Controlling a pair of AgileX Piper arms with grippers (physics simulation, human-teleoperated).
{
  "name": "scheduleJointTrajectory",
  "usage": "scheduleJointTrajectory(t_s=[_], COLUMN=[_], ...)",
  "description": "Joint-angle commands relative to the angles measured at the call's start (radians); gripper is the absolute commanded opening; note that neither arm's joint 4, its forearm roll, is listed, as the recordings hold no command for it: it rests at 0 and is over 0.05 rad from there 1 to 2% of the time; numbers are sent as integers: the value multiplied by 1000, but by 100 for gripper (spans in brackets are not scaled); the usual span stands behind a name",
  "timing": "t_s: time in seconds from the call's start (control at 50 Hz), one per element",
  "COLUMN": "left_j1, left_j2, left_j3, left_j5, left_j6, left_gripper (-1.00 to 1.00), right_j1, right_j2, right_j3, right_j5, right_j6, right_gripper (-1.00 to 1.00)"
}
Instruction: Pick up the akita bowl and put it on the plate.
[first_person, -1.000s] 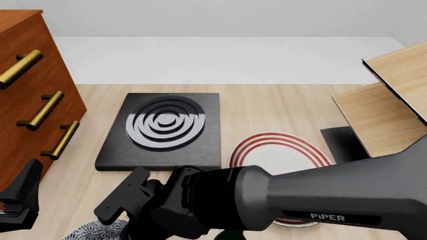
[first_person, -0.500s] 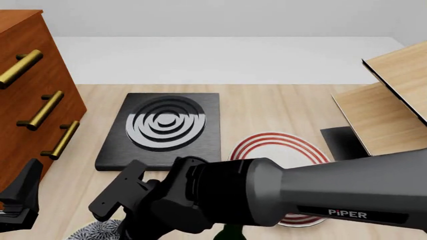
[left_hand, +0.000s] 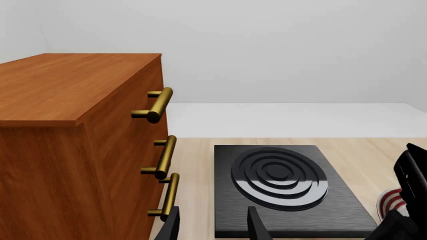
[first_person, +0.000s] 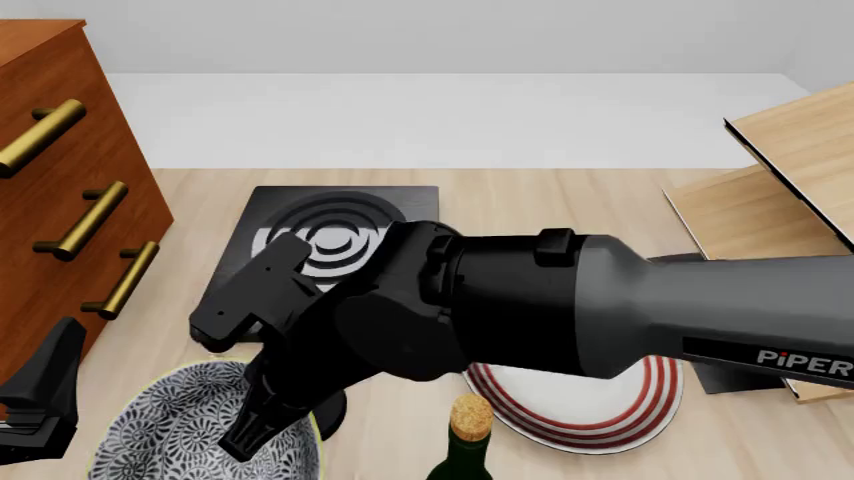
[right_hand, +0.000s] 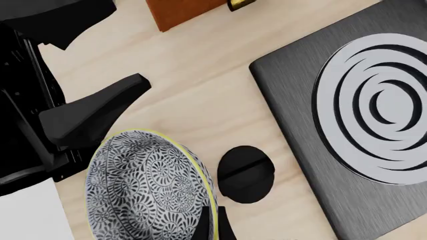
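- We see the right gripper (first_person: 274, 420) pinching the rim of the akita bowl (first_person: 200, 430), one finger inside and one outside, near the table's (first_person: 561, 215) front left corner.
- Whether the bowl rests on the table we cannot tell.
- The plate (first_person: 587, 405) lies near the front edge, right of the bowl.
- The left gripper (left_hand: 210, 227) holds nothing, fingers parted, facing the black slab (left_hand: 287, 187).

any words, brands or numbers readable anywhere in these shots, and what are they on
"PiPER": white letters on the dark grey right arm near the front view's right edge, cut off by the frame after the R.
No other text shows: none on the green corked bottle, the black-and-white patterned bowl, the red-ringed white plate or the wooden drawer cabinet.
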Motion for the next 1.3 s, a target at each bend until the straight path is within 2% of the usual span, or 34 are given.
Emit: scheduleJointTrajectory(t_s=[0.02,0.3,0.48,0.72,0.96,1.1,1.3], left_j1=[0,0,0,0,0,0,0], left_j2=[0,0,0,0,0,0,0], left_j3=[0,0,0,0,0,0,0], left_j5=[0,0,0,0,0,0,0], left_j6=[0,0,0,0,0,0,0], left_gripper=[100,100,100,100,100,100,100], right_j1=[-58,-151,-261,-410,-607,-669,-764], right_j2=[-51,-106,-255,-421,-612,-706,-805], right_j3=[-41,-33,59,169,309,427,622], right_j5=[22,12,-47,-27,-3,-13,-75], right_j6=[-26,-37,-4,-3,25,53,103], right_gripper=[-100,-100,-100,-100,-100,-100,-100])
